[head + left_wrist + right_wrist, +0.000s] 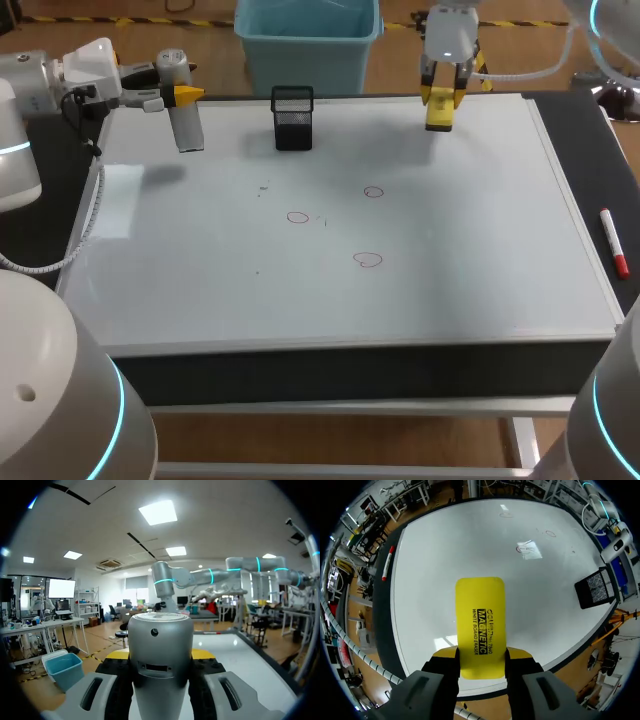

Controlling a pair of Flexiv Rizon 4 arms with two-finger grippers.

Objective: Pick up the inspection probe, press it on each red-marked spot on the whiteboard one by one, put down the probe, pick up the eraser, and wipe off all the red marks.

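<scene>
Eraser (480, 615) clamped in R gripper (481, 653); probe (160, 640) clamped in L gripper (161, 655), upright.

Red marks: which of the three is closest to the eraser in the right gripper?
The rearmost mark, at the right of the trio. The left mark and the front mark both lie farther from the eraser.

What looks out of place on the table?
The red marker lies loose on the dark table right of the whiteboard, not in the mesh pen holder. Oddly, the probe and the eraser are both gripped at once.
</scene>
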